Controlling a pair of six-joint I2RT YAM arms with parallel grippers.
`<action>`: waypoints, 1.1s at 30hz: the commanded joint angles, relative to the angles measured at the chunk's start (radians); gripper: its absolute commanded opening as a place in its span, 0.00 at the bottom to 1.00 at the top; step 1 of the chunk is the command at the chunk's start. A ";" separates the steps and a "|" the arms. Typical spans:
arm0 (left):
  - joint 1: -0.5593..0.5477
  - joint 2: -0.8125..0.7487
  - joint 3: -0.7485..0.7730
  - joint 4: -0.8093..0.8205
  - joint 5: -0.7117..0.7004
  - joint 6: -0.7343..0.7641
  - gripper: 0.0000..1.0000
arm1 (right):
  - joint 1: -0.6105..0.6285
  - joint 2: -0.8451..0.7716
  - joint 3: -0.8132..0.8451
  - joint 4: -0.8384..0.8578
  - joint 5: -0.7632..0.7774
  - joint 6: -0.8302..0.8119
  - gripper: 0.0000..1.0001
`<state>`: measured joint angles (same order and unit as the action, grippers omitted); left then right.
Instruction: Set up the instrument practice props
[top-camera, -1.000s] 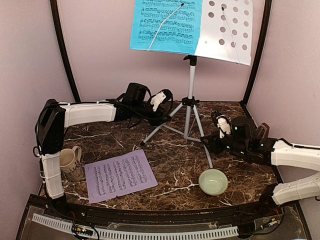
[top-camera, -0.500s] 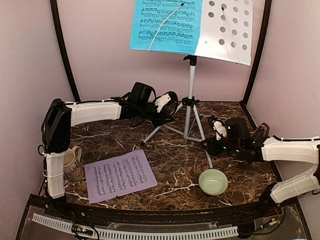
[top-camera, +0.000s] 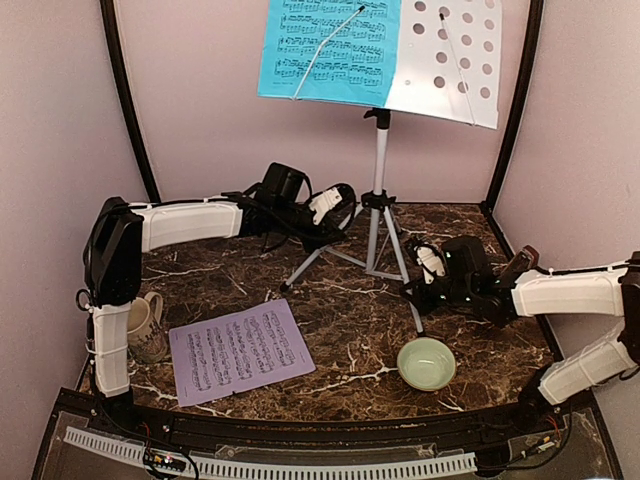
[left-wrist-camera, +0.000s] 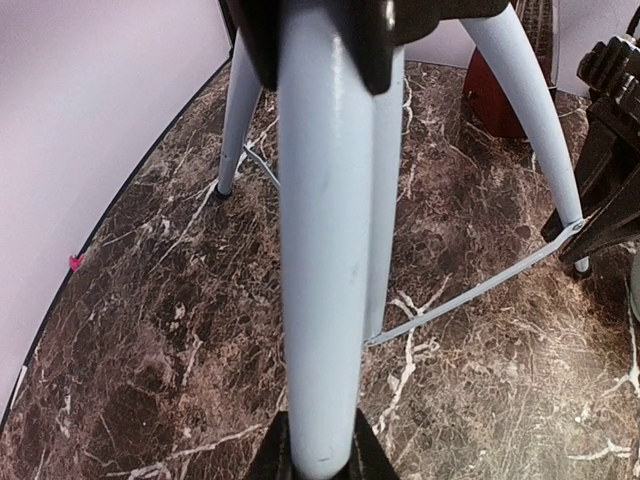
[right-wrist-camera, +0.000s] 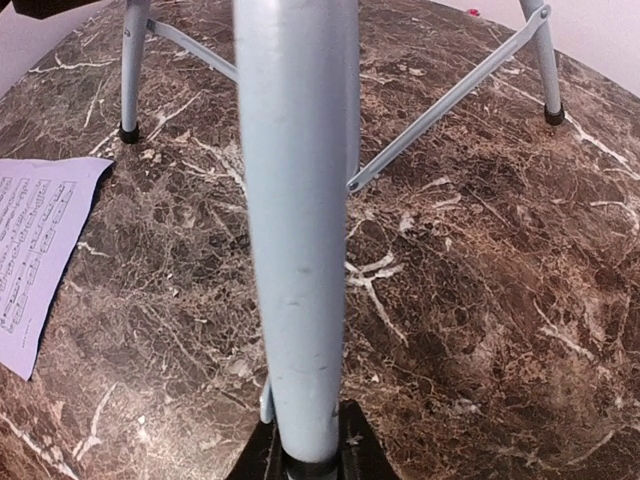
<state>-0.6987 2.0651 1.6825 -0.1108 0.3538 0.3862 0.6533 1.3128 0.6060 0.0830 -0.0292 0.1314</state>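
The silver-white music stand (top-camera: 378, 170) stands at the back centre. Its perforated desk (top-camera: 455, 60) carries the blue music sheet (top-camera: 330, 50) on its left half. My left gripper (top-camera: 335, 215) is shut on the stand's left front leg (left-wrist-camera: 325, 250), which runs between the fingers (left-wrist-camera: 268, 462). My right gripper (top-camera: 418, 285) is shut on the right front leg (right-wrist-camera: 300, 200). The lilac music sheet (top-camera: 238, 350) lies flat at the front left and also shows in the right wrist view (right-wrist-camera: 35, 250). The reddish-brown metronome (top-camera: 522, 262) is partly hidden behind my right arm; it also shows in the left wrist view (left-wrist-camera: 510, 80).
A pale green bowl (top-camera: 427, 363) sits at the front right, just below the right arm. A beige mug (top-camera: 140, 325) stands at the left by the left arm's base. Walls close in the back and both sides.
My left gripper has closed on the left leg. My right gripper has moved down along the right leg. The stand's desk has shifted slightly left.
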 joint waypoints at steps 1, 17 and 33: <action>0.052 -0.032 0.030 -0.001 -0.066 -0.030 0.02 | -0.003 0.043 0.064 0.073 -0.040 -0.010 0.10; 0.181 -0.208 -0.174 0.060 -0.117 0.047 0.01 | 0.126 0.224 0.226 0.174 -0.045 0.058 0.00; 0.203 -0.340 -0.377 0.151 -0.128 0.053 0.01 | 0.314 0.360 0.274 0.250 0.095 0.176 0.00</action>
<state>-0.5316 1.8088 1.3415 -0.0437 0.3054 0.5129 0.9092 1.6485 0.8490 0.2516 0.0834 0.2722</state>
